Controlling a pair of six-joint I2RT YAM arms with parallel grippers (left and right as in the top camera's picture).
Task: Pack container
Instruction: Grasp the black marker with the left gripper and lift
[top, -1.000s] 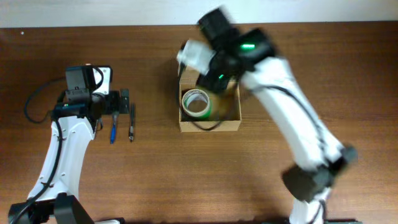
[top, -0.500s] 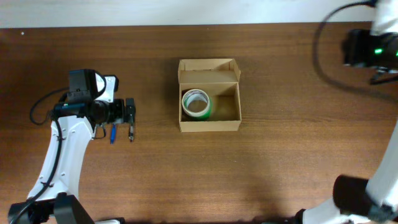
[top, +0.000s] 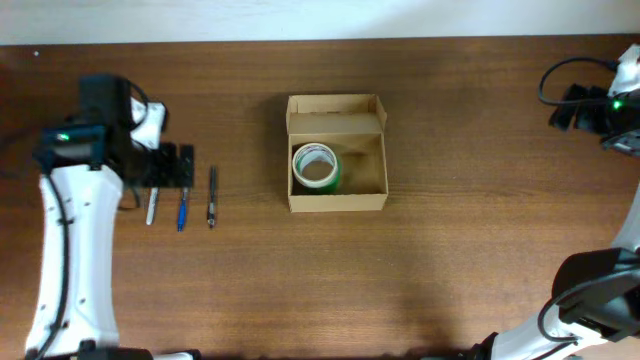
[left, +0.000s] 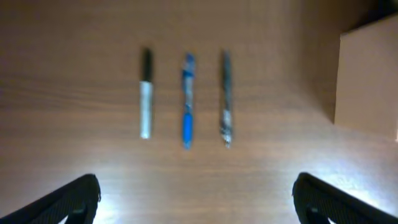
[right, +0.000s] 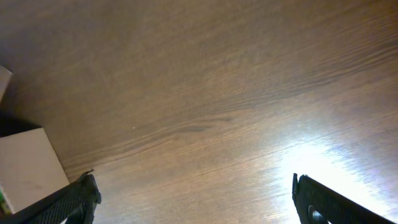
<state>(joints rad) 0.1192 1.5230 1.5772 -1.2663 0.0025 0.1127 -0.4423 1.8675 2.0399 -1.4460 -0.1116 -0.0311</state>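
Note:
The container (top: 337, 201) is a tan cardboard box at the table's middle, its flap lid folded back. A tape roll with a green edge (top: 315, 166) lies in its left half. My left gripper (top: 172, 165) hovers open just behind three pens. In the left wrist view it (left: 196, 200) is empty, with the white pen (left: 145, 93), the blue pen (left: 187, 102) and the dark pen (left: 226, 99) ahead and a box corner (left: 367, 81) at the right. My right gripper (top: 570, 108) sits open at the far right edge. The right wrist view shows it (right: 196, 200) over bare wood.
The three pens (top: 182, 210) lie side by side left of the box. A pale box side (right: 28, 168) shows at the lower left of the right wrist view. A cable (top: 560, 75) loops above the right arm. Brown wood surrounds the box.
My right arm pulled away from the box to the far right edge, leaving the tape roll inside, and its jaws opened. My left arm shifted back and left, uncovering the white pen.

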